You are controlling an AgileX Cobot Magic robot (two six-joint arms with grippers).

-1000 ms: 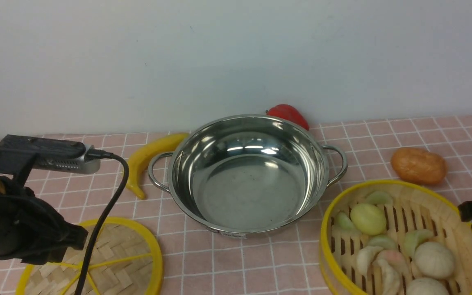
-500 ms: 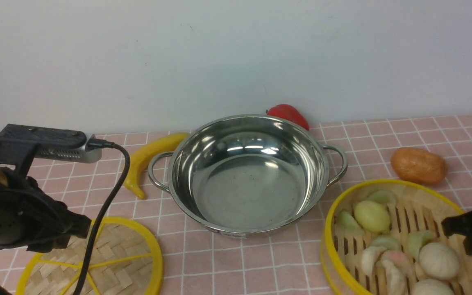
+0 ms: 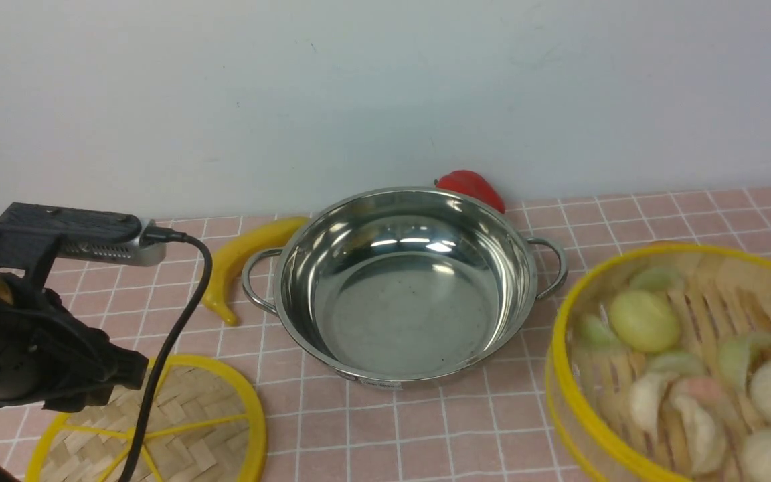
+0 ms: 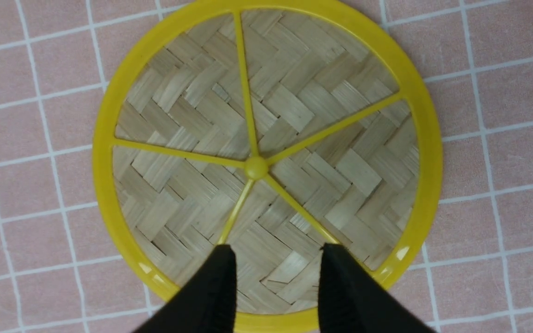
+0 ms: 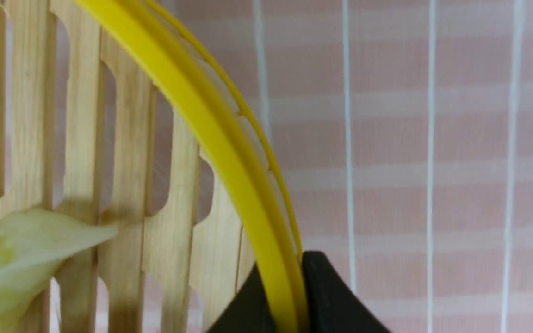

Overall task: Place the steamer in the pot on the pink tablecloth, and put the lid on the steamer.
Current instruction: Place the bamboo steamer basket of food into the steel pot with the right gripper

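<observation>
Standing at the robot's shoulder, I start at the far left, where the left gripper (image 4: pixel 278 259) hangs over the lid (image 4: pixel 266 166). Its two black fingers are spread apart with nothing between them, and the tips are well clear of the weave. The lid lies flat on the pink tablecloth (image 3: pixel 425 428), spokes up, near the front edge. That arm is plainly the nearer one for it.

Behind the lid a banana (image 3: pixel 245 258) curves toward the left handle of the pot (image 3: pixel 405 314). The pot sits mid-cloth, upright and empty, with its two handles pointing left and right. A red pepper (image 3: pixel 471 186) peeks out from behind its back rim.

Further right is the steamer (image 3: pixel 557 348), loaded with buns and dumplings (image 3: pixel 643 320). It looms large and a little blurred, and I judge it to be off the cloth, though its underside is out of sight. The right gripper (image 5: pixel 289 277) is pinched tight on the steamer's yellow rim at its right side, one finger inside the wall and one outside.

What matters next is that the pot lies directly to the left of the steamer, just beside it, with the nearer handle between them. Being round, the steamer needs no turning. It needs carrying leftward, level enough to keep the food in, until it is centred over the pot's mouth and can be lowered.
</observation>
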